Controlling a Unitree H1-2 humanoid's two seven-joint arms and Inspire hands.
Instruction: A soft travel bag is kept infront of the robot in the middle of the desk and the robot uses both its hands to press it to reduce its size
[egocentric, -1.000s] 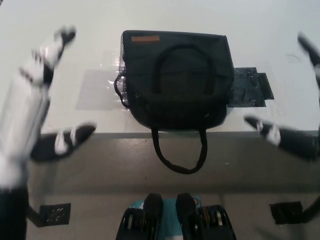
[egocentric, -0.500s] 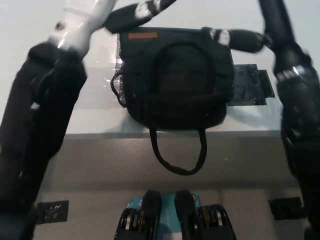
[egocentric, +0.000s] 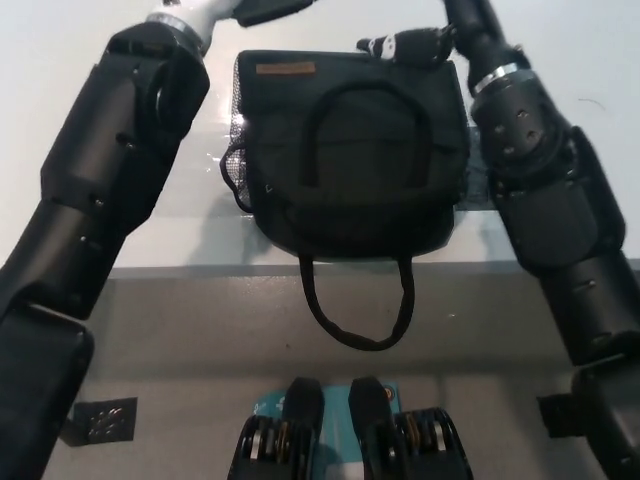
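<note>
The black soft travel bag (egocentric: 350, 165) lies flat on the middle of the white desk (egocentric: 570, 50), an orange label at its far left corner. One handle rests on top of it; the other handle (egocentric: 356, 312) hangs over the desk's front edge. My left arm reaches up along the bag's left side, and only a part of my left hand (egocentric: 268, 10) shows at the top border, past the bag's far left corner. My right hand (egocentric: 408, 45) is raised over the bag's far edge, right of centre, mostly cut off by the border.
A dark mat (egocentric: 478, 192) shows from under the bag's right side, and a clear taped patch (egocentric: 212, 170) lies at its left. The desk's front edge (egocentric: 190, 272) runs just under the bag. Small black floor markers (egocentric: 100, 422) sit at the lower left and right.
Both arms have stretched farther forward over the desk and closed in on the bag's sides. The right hand has moved left above the bag's far edge. The bag has not moved.
</note>
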